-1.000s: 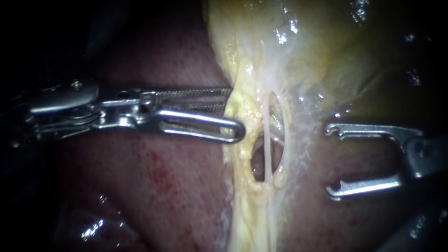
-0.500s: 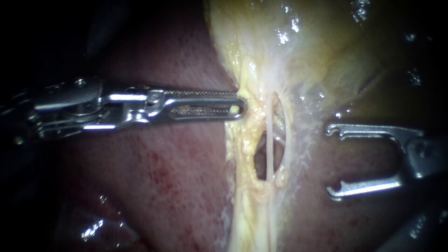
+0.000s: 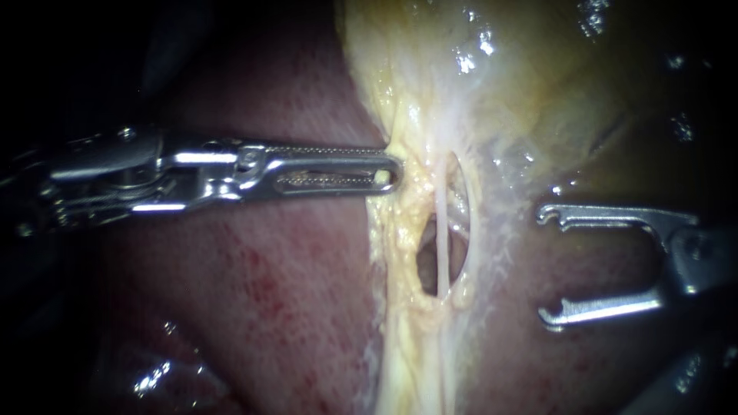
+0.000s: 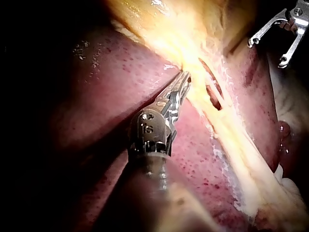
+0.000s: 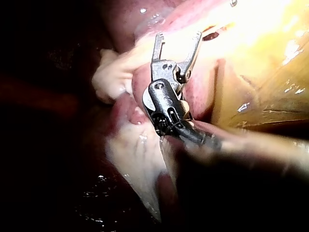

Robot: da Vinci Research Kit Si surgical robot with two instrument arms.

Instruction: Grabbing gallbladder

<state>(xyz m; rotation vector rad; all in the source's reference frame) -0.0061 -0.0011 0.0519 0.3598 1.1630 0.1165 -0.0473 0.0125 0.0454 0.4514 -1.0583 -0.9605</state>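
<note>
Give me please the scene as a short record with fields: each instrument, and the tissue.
left instrument: end effector shut on the gallbladder's yellow edge
right instrument: end effector open, holding nothing
gallbladder: yellow-green, glistening
tube: thin, pale, crossing an opening in the yellow tissue
liver: reddish, on both sides of the yellow tissue

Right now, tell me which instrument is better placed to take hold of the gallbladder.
Left. The left instrument is shut on the yellow tissue at the edge of the gallbladder. The right instrument stands open, apart from that tissue, over the liver.
</note>
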